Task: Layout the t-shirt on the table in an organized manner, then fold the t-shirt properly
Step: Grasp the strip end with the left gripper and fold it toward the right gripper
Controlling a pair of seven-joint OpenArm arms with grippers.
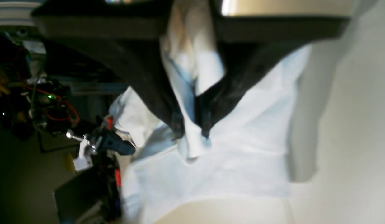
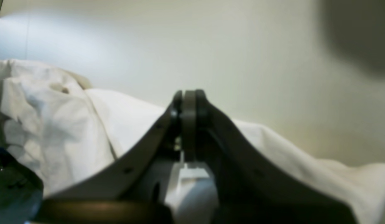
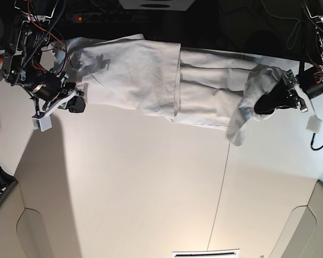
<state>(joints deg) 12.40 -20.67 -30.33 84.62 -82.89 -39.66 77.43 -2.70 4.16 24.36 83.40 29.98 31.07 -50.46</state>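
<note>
White table (image 3: 151, 188) fills the base view, a thin dark seam (image 3: 222, 183) running down it. At about two o'clock the left gripper (image 1: 192, 129) is clamped on a bunched fold of the t-shirt (image 3: 151, 75), its arm reaching in from the view's right edge. At ten o'clock the right gripper (image 2: 187, 102) has its jaws pressed together just beside the shirt's other end; whether cloth lies between them I cannot tell. Between both, the shirt lies stretched along the table's twelve o'clock edge.
</note>
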